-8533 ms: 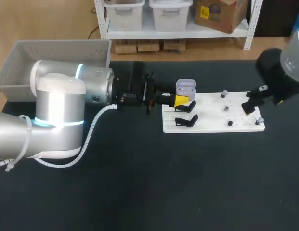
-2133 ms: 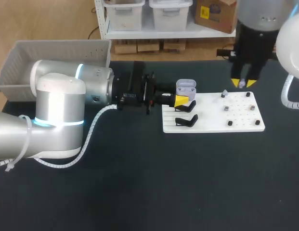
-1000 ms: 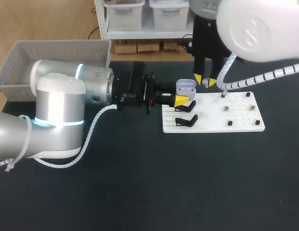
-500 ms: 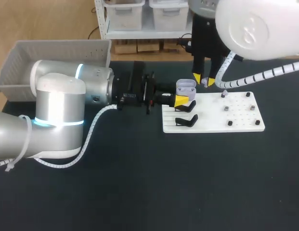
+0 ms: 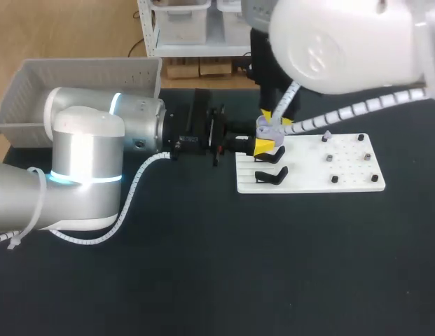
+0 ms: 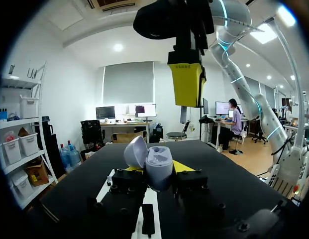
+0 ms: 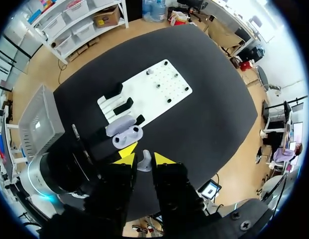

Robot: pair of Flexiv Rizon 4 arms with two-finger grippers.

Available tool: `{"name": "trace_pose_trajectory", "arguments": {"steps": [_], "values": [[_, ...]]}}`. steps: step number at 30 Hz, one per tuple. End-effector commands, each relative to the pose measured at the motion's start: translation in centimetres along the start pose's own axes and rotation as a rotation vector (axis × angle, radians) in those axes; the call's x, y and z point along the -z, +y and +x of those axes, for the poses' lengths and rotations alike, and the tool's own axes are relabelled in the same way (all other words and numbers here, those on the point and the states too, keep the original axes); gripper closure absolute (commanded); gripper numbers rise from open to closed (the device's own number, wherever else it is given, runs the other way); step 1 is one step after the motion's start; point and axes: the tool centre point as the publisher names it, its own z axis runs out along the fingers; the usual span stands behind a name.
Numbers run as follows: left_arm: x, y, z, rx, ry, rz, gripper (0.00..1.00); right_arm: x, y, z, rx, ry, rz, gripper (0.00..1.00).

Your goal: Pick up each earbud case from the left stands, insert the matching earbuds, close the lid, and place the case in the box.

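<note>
My left gripper [image 5: 265, 145] is shut on the open lavender earbud case [image 5: 270, 130] at the left end of the white board [image 5: 343, 183]. In the left wrist view the case [image 6: 158, 167] stands between the yellow fingertips [image 6: 183, 166] with its lid [image 6: 136, 152] tipped back. My right gripper [image 5: 276, 119] hangs just above the case, shut on a small pale earbud [image 7: 144, 162]. Seen from the right wrist, the open case [image 7: 125, 131] lies just ahead of the right gripper [image 7: 144, 158]. A yellow finger [image 6: 186, 82] of my right gripper shows over the case in the left wrist view.
Three black stands [image 5: 272, 175] sit on the board's left part. Several small earbuds or pegs [image 5: 330, 158] dot its right part. A grey plastic bin [image 5: 35, 91] stands at the table's back left. My right arm's white body crosses above the board.
My right arm has swung left with the earbud, from above the board's right end to directly over the open case. My left arm and the case have stayed still.
</note>
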Motion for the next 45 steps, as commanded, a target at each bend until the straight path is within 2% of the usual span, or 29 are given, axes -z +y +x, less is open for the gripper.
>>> {"name": "trace_pose_trajectory", "arguments": {"steps": [1,12,28,45], "values": [[0.0,-0.1,0.1,-0.003,-0.003,-0.005,1.0,-0.4,1.2,-0.8,-0.002,0.018,0.033,1.0],[0.0,-0.1,0.1,-0.003,-0.003,-0.005,1.0,-0.8,1.9,-1.2,-0.026,0.055,0.033,1.0],[0.0,-0.1,0.1,-0.003,-0.003,-0.005,1.0,-2.3,1.5,-1.1,-0.052,0.1,0.058,1.0],[0.0,-0.1,0.1,-0.003,-0.003,-0.005,1.0,-3.3,1.2,-1.9,-0.055,0.089,0.057,1.0]]}}
